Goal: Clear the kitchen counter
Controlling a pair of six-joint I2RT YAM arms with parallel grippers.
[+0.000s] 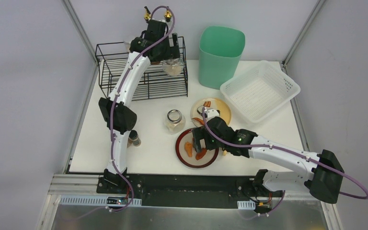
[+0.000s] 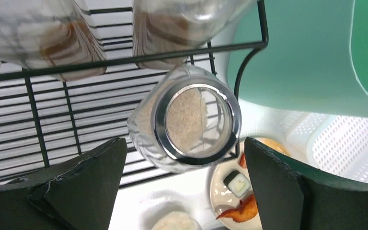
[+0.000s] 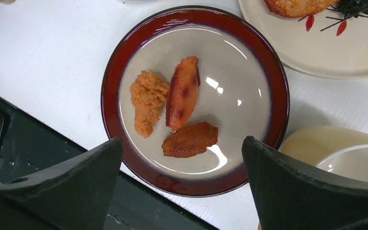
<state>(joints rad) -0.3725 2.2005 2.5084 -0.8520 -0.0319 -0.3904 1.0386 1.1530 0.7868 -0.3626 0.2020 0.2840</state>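
The left end effector (image 2: 184, 143) hangs over the black wire rack (image 1: 108, 72), fingers spread to either side of a glass jar of rice (image 2: 194, 120) that lies tilted in the rack. They seem clear of the glass, though the angle leaves that unsure. The right end effector (image 3: 182, 143) hovers with jaws wide apart and holding nothing above a red-rimmed plate (image 3: 278, 96) with three orange food pieces. That plate sits on the white counter (image 1: 148, 143), beside a cream plate (image 1: 223, 112) and a second jar (image 1: 174, 120).

Bright, even overhead light for you; glare spots on the plate (image 3: 249, 115) below your right gripper (image 3: 182, 141), fingers (image 3: 67, 191) soft-focus, shadows faint.
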